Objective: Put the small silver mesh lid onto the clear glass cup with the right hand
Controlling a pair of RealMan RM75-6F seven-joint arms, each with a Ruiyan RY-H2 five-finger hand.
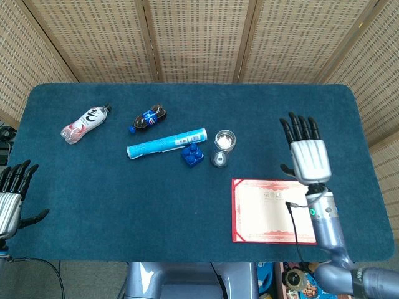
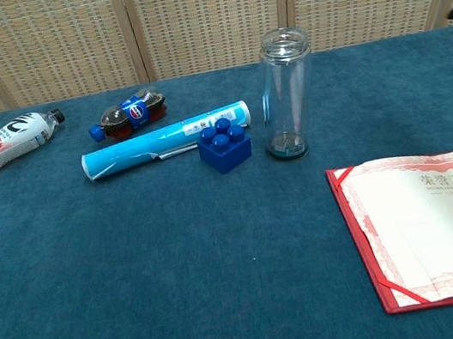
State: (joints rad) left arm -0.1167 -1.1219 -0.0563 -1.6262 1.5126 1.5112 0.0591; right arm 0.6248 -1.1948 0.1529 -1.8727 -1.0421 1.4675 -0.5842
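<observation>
Mesh lid (image 1: 224, 140) seated in the upright glass cup (image 2: 288, 94); right robot hand (image 1: 307, 152) hangs released, apparently done; left robot hand (image 1: 12, 196) idle, empty.

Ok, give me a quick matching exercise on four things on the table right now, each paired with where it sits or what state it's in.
Things:
1. clear glass cup
2. blue brick
3. red certificate folder
4. right hand

Places or states:
A. lying open and flat near the table's front edge
B. fingers spread, holding nothing, above the folder in the head view
C. standing upright, with something silvery at its mouth in the head view
D. between the cup and the blue tube

Pairs: 1-C, 2-D, 3-A, 4-B
</observation>
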